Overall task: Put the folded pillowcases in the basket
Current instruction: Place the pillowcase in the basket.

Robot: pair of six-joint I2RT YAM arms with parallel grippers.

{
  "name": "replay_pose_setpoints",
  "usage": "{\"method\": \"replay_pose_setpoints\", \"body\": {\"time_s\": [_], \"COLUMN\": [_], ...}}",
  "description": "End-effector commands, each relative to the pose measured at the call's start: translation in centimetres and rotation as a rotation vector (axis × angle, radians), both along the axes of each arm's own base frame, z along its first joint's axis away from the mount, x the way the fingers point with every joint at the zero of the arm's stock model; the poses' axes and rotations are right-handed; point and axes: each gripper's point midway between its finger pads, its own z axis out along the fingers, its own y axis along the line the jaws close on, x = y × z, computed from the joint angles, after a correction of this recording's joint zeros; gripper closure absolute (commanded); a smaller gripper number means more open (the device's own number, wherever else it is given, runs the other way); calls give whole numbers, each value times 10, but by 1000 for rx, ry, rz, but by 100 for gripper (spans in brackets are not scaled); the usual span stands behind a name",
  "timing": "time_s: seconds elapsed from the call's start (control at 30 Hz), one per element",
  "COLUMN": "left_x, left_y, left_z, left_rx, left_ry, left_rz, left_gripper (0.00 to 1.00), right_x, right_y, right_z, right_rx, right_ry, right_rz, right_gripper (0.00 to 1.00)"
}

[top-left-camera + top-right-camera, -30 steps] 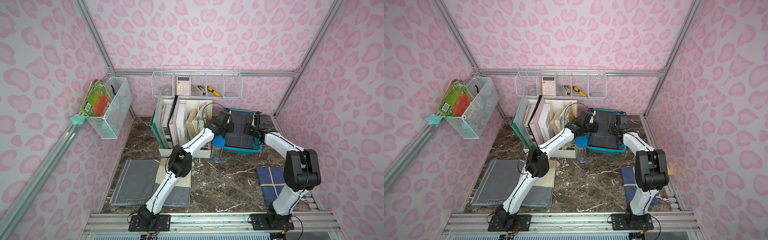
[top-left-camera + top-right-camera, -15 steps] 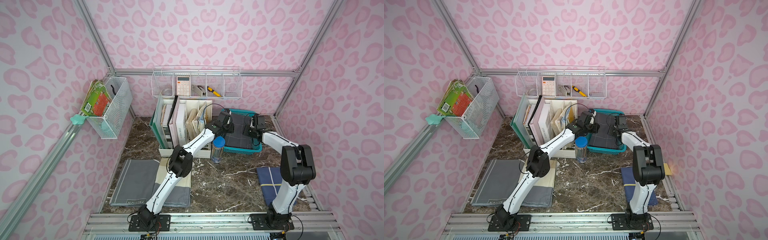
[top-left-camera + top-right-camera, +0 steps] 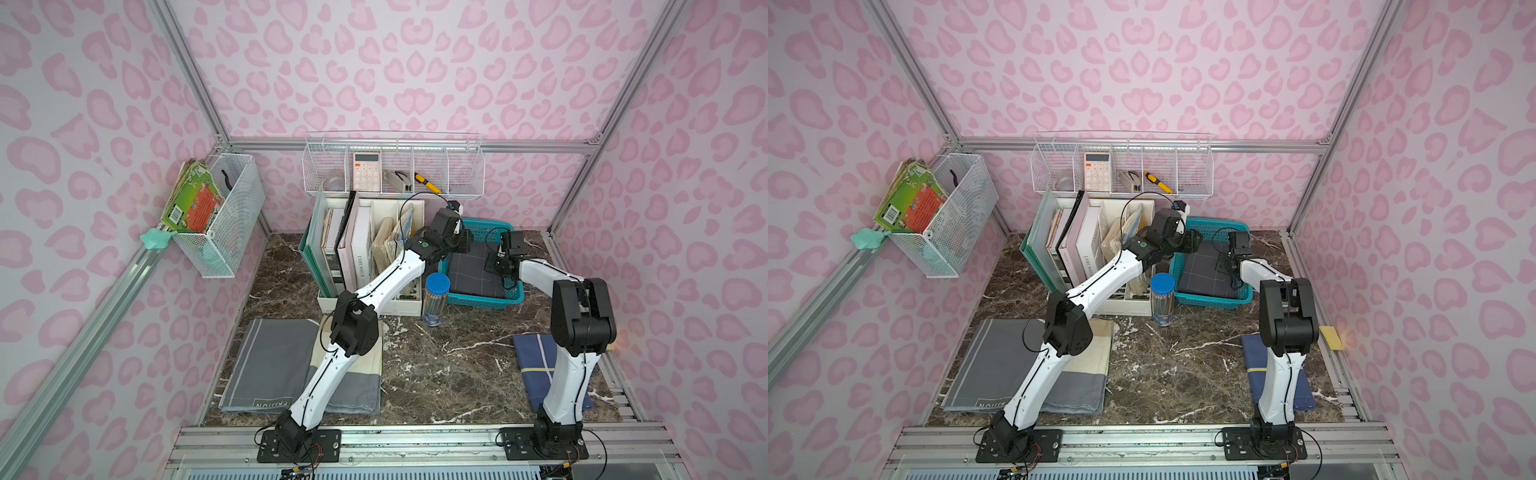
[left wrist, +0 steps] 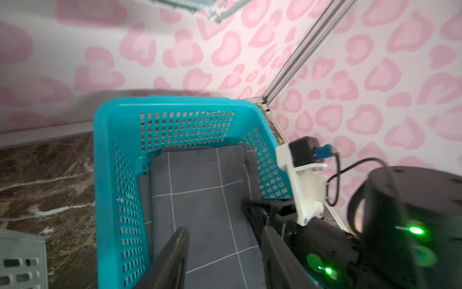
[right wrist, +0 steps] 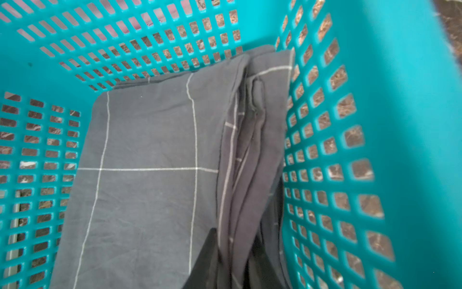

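Brown marble bench (image 3: 457,365), pink-blotched walls (image 3: 415,62). Grey checked pillowcase (image 4: 200,200) lies inside the teal basket (image 4: 105,175). Left pincer (image 4: 225,250) gapes empty above it; right pincer (image 5: 235,260) straddles its folded edge, grip unclear.

In both top views the left arm (image 3: 332,374) rises from its base at the lower centre, bends at a black elbow and stretches its white forearm toward the upper right. The left end effector (image 3: 462,243) points right, its fingers (image 4: 175,255) clearly apart in the left wrist view. The right arm (image 3: 565,374) stands nearly upright at the lower right, folds at its elbow and reaches up-left, with the right end effector (image 3: 496,266) tipped downward, its fingers (image 5: 207,255) only a narrow gap apart
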Motion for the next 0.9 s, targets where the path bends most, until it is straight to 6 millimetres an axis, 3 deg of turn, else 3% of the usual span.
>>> {"method": "replay_pose_setpoints", "body": {"time_s": [0.0,0.13,0.27,0.33,0.47,0.7,0.73,0.87], "left_x": [-9,-22,-35,-42,-61,-103,-110,-138], "left_y": [-3,-6,-6,-5,2,42,51,95], "left_z": [18,34,51,64,89,128,132,142], "left_rx": [4,3,5,7,16,31,24,9], "left_ry": [-33,-50,-81,-98,-121,-170,-171,-172], "left_rz": [-35,-55,-65,-69,-68,-22,-6,71], "left_gripper": [48,48,47,46,40,29,28,25], "right_x": [7,11,7,3,-7,-46,-58,-93], "right_y": [3,6,5,4,10,34,37,51], "right_z": [4,8,21,39,88,177,175,205], "right_rx": [-5,-9,-12,-20,-41,-31,-33,-26], "right_ry": [-12,-16,-28,-60,-140,-305,-301,-365], "right_rz": [23,37,30,26,28,71,81,119], "right_gripper": [79,74,50,34,15,8,8,7]}}
